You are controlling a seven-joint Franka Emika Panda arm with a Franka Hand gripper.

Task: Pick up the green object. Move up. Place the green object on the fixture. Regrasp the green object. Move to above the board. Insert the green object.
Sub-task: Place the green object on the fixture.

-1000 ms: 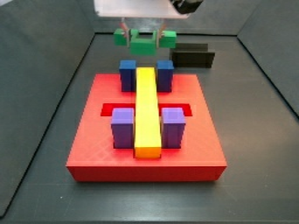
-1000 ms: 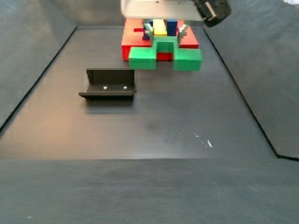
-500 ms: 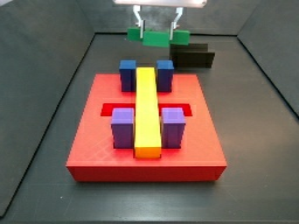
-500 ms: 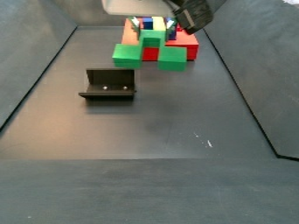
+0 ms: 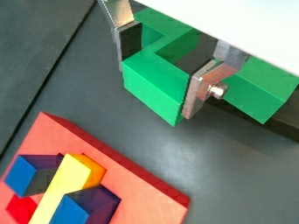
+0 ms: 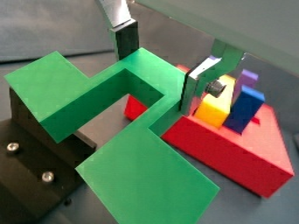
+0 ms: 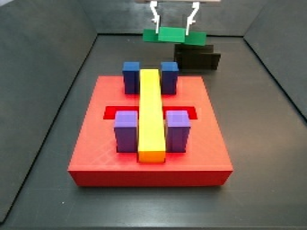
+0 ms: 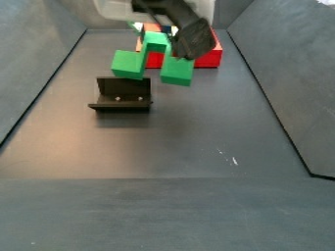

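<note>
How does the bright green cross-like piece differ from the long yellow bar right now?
The bright green cross-like piece hangs in the air, clamped in the gripper near the fixture; the long yellow bar lies seated on the red board. The green piece is wide with a raised centre block; the yellow bar is a plain straight bar. Both are blocky.

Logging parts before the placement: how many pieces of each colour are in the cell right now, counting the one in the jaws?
Green: 1, the green object, held in the gripper above the fixture
Blue: 2, on the board
Purple: 2, on the board
Yellow: 1 bar, on the board
Total: 6
</note>
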